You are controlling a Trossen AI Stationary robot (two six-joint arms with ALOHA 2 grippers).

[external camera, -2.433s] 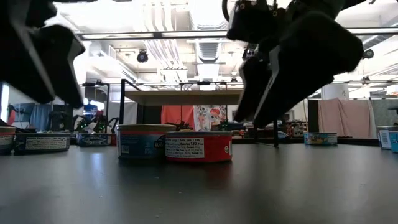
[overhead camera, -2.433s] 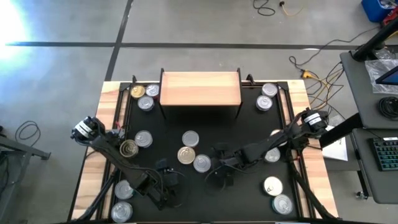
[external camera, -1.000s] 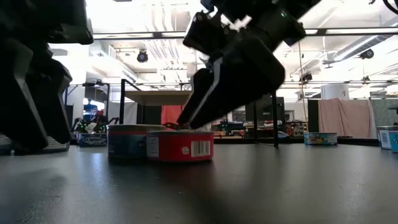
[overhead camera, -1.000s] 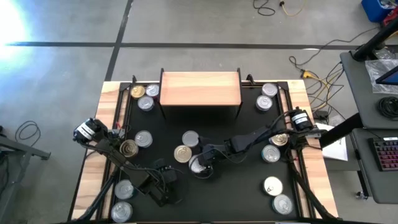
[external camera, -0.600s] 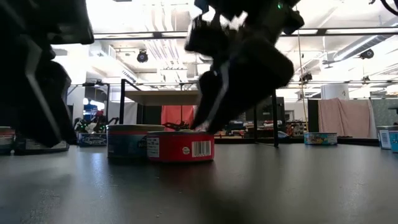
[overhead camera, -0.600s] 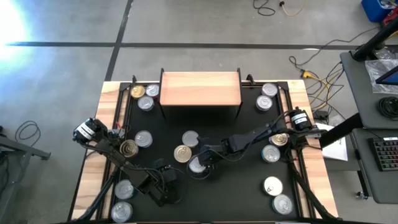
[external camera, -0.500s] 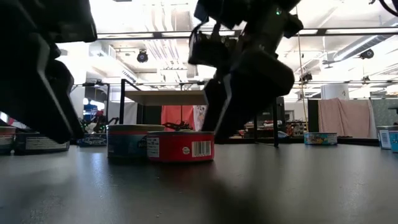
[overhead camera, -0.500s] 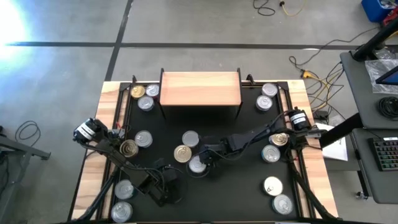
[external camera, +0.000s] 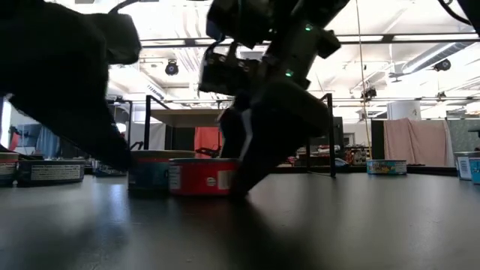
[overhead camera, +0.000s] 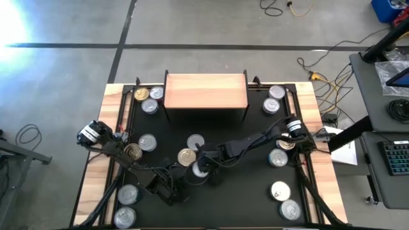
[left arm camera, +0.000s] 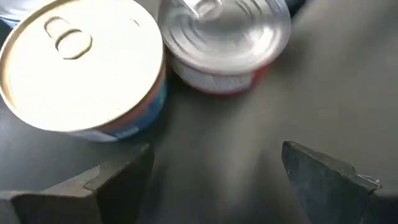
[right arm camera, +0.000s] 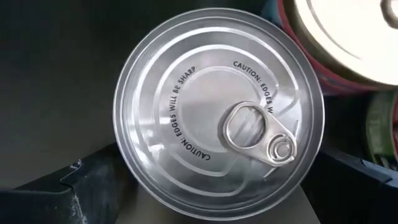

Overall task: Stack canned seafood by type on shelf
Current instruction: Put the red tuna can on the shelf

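High view: my right gripper (overhead camera: 199,168) sits over the silver-lidded can (overhead camera: 200,168) mid-mat, jaws closed around its sides, can held. The shelf (overhead camera: 206,91) at the far edge is bare. My left gripper (overhead camera: 171,190) waits open nearby.

Low view: the can's red side (external camera: 201,181) touches a blue-labelled can (external camera: 148,173); my fingers straddle the red one.

Left wrist view: the gold-lidded can (left arm camera: 81,65) stands just beside the red can.

Right wrist view: lid centred between my fingers (right arm camera: 74,186). I judge I should keep my grip and lift straight up; the gold-lidded neighbour crowds one finger and could get nudged.
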